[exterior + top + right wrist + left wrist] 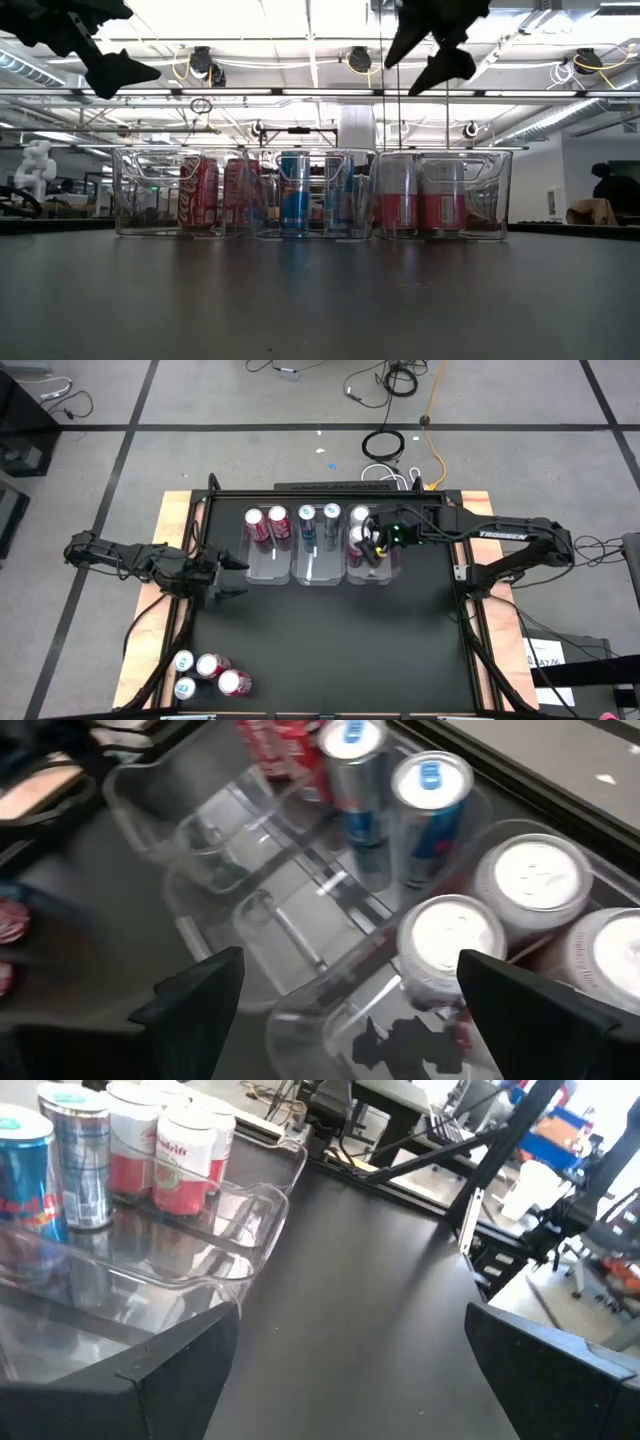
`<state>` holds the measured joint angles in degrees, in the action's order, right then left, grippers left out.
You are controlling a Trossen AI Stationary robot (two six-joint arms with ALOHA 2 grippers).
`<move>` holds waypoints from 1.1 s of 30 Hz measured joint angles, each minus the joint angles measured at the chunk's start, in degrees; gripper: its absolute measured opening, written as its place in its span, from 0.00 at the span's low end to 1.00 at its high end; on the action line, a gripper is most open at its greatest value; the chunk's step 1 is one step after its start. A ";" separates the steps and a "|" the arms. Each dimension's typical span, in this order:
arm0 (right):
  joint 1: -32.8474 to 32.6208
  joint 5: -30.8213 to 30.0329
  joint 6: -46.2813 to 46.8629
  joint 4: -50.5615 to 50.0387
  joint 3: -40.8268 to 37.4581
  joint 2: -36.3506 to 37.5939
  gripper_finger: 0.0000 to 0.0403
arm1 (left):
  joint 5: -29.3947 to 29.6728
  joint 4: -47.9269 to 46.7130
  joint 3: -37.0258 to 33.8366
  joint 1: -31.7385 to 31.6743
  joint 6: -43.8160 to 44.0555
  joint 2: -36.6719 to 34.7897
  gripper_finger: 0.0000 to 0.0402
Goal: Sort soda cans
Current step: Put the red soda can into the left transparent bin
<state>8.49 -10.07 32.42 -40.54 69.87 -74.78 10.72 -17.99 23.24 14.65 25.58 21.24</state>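
Observation:
Three clear bins [320, 565] stand side by side at the table's far middle. The left one holds two red soda cans [267, 523], the middle one two blue cans [318, 518], and the right one pink cans [450, 940], all upright on their bases. Several more cans [210, 672] sit loose near the table's near left corner. My right gripper [378, 550] hangs open and empty above the right bin, over the pink cans. My left gripper [240, 578] is open and empty, raised above the table just left of the left bin's near corner.
The left and middle bins' near halves [290, 930] hold nothing. Black table top [340, 640] stretches from the bins to the near edge. Wooden boards [175, 510] and a black frame rim the table. Cables [385, 445] lie on the floor beyond the far edge.

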 joint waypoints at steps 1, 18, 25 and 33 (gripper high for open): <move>-0.76 -0.02 0.30 0.00 0.00 0.39 0.89 | 0.03 0.08 0.00 -0.01 0.71 0.00 0.99; -16.78 -4.09 8.86 -5.42 -2.55 -2.63 0.89 | 6.49 3.62 3.92 0.00 1.05 9.86 0.99; -21.88 -4.80 14.03 2.64 -11.95 -3.57 0.89 | 6.51 -4.13 12.70 0.00 0.57 15.96 0.99; -24.98 -4.62 20.88 9.09 -17.77 -3.59 0.89 | 6.51 -20.74 27.73 3.09 1.07 27.80 0.99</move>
<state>-16.49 -14.69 53.30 -31.44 52.10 -78.37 17.23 -38.73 50.97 17.74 26.65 49.04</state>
